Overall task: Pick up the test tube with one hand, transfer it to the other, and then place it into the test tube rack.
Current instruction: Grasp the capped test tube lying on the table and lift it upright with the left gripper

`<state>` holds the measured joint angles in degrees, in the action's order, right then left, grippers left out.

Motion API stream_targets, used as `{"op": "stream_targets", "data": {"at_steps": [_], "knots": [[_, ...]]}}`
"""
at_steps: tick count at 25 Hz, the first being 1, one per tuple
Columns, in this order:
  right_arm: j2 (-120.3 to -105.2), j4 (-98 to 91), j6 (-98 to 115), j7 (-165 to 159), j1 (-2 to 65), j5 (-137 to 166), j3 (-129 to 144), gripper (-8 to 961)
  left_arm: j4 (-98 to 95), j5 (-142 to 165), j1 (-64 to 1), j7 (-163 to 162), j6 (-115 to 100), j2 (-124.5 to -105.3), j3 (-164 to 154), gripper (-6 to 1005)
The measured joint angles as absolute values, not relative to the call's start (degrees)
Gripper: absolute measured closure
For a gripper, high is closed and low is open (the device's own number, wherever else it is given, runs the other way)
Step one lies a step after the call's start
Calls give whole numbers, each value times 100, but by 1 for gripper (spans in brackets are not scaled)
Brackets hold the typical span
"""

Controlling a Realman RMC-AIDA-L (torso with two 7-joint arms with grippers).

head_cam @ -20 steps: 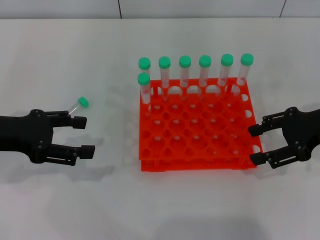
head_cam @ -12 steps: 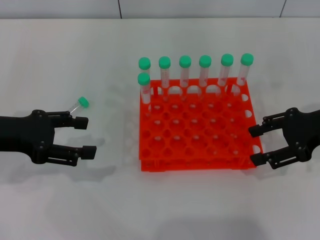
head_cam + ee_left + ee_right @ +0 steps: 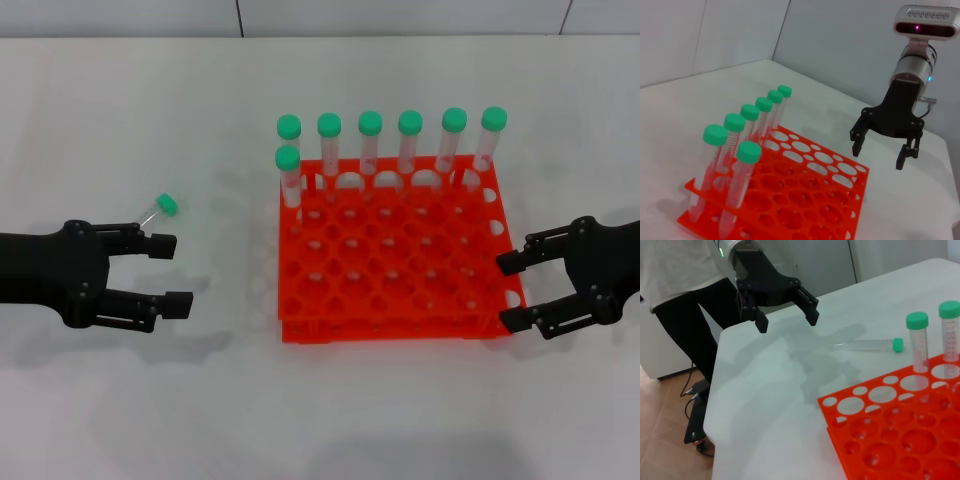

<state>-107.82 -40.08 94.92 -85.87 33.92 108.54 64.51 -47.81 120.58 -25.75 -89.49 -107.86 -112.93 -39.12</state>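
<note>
The test tube, clear with a green cap, lies on the white table left of the rack; it also shows in the right wrist view. My left gripper is open and empty, just in front of the tube and not touching it; it also shows in the right wrist view. My right gripper is open and empty at the right front corner of the orange-red test tube rack; it also shows in the left wrist view.
Several green-capped tubes stand upright in the rack's back row, with one more in the second row at its left. The rack's other holes are empty. The table's edge shows in the right wrist view.
My left gripper has crept very slightly to the right. The tube, the rack and the right gripper have not moved.
</note>
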Motion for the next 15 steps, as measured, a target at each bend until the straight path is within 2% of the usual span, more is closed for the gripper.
{"op": "stream_targets", "data": {"at_steps": [7, 15], "knots": [[-10835, -4010, 9491, -8587, 3381, 10854, 6410, 217, -4914, 12019, -2581, -9364, -10719, -11295, -3853, 121], [-10887, -4074, 9468, -8601, 3371, 10853, 6406, 217, -6131, 12334, -2536, -10887, -10817, -11382, -3896, 124]]}}
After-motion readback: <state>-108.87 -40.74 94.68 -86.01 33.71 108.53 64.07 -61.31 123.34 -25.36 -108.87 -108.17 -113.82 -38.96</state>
